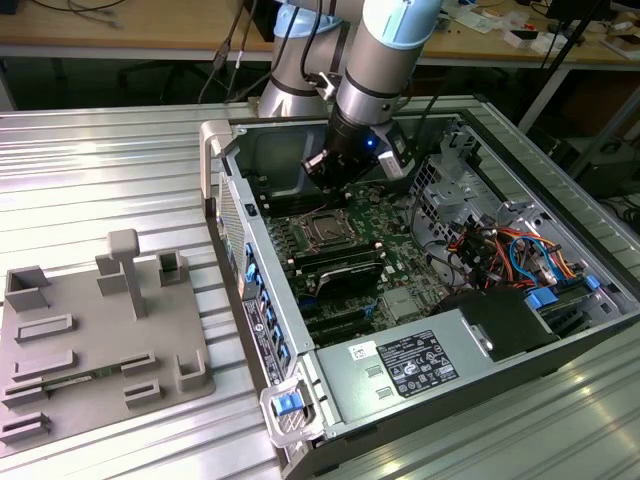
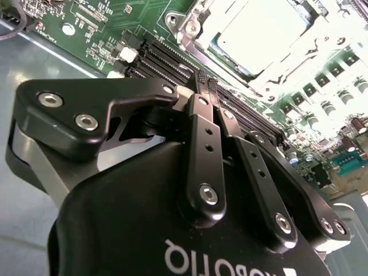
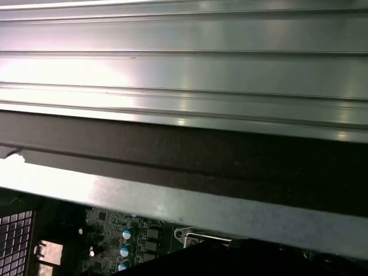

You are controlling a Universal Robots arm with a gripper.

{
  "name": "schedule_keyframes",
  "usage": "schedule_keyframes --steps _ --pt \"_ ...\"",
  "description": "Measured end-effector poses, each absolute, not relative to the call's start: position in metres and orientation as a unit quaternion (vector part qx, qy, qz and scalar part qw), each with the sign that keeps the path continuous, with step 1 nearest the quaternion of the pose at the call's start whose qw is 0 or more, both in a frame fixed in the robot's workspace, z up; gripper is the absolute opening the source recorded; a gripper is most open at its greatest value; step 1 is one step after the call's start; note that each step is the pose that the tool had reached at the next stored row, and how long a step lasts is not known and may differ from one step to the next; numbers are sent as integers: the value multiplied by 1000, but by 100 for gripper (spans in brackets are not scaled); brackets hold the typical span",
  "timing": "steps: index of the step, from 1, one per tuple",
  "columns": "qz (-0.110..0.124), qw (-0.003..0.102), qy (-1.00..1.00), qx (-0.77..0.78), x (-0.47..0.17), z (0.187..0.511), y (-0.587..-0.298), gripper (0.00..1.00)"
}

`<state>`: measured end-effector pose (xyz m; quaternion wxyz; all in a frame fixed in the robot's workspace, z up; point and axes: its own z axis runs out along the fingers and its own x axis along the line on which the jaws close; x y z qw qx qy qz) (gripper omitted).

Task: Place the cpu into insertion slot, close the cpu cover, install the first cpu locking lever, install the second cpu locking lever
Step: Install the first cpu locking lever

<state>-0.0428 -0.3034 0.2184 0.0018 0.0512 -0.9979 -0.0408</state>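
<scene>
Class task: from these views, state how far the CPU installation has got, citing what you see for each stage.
Done: the cpu lies in the insertion slot, and the cpu cover appears to lie down around it. In hand: nothing; the hand hovers above the memory slots beside the socket with its fingers together. Left: whether either locking lever is latched cannot be told.

Green board, black gripper, silver socket

The motherboard (image 1: 375, 225) is green, dotted with small silver and black parts; on it the insertion slot (image 1: 325, 229) has a silver rim around the grey-topped cpu (image 2: 265, 31). Beside the slot run long black memory slots (image 2: 172, 60). Above the board, the gripper (image 2: 204, 77) is matt black with silver screws. The case (image 1: 225, 160) around it is grey, with blue clips (image 1: 288, 405), and the ribbed table (image 1: 100, 150) is pale silver.
</scene>
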Motion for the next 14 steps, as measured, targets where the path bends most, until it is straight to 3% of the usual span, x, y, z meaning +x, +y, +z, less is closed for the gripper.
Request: schedule_keyframes --steps 14 --pt "-41 2 -998 51 -37 209 -304 11"
